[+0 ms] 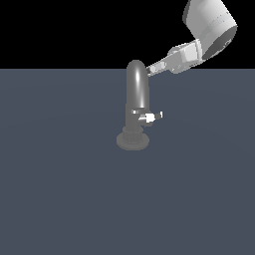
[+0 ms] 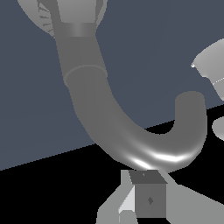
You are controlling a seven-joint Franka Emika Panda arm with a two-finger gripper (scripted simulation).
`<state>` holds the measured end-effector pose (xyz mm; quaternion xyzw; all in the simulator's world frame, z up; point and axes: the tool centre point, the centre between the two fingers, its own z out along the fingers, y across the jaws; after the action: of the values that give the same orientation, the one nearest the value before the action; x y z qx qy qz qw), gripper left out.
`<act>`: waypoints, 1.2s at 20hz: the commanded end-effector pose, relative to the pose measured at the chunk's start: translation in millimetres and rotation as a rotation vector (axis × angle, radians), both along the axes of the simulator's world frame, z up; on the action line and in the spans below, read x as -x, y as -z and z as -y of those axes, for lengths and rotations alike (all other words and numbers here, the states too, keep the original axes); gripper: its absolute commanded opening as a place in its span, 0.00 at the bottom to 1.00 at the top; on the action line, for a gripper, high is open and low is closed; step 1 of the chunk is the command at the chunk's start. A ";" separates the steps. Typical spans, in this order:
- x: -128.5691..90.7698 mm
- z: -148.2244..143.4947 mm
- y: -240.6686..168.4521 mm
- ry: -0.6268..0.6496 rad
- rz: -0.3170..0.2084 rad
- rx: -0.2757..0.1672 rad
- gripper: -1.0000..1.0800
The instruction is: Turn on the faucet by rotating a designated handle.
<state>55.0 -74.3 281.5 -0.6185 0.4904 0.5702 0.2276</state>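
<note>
The faucet (image 1: 137, 94) is a glossy grey arched tube standing upright on a darker round base (image 1: 132, 140). The handle (image 1: 152, 117), a short bright lever, juts from the lower stem toward the exterior view's right. My gripper (image 1: 150, 69) comes in from the upper right, and its tip is level with the top of the arch, well above the handle. In the wrist view the curved faucet (image 2: 109, 127) fills the middle, just ahead of the gripper (image 2: 143, 192). The fingers sit together with no gap and nothing between them. That view does not show the handle.
A flat blue-grey floor (image 1: 60, 189) spreads around the faucet. The white arm links (image 1: 211, 25) hang over the upper right of the exterior view. A pale rounded part (image 2: 212, 65) shows at the edge of the wrist view.
</note>
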 end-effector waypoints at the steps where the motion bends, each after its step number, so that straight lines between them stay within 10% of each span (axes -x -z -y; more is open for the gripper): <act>1: -1.9 4.3 10.9 0.035 -0.037 -0.015 0.00; 24: 8.2 31.9 104.6 0.318 -0.329 -0.134 0.00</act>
<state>47.3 -106.0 178.8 -0.4207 0.5717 0.6502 0.2710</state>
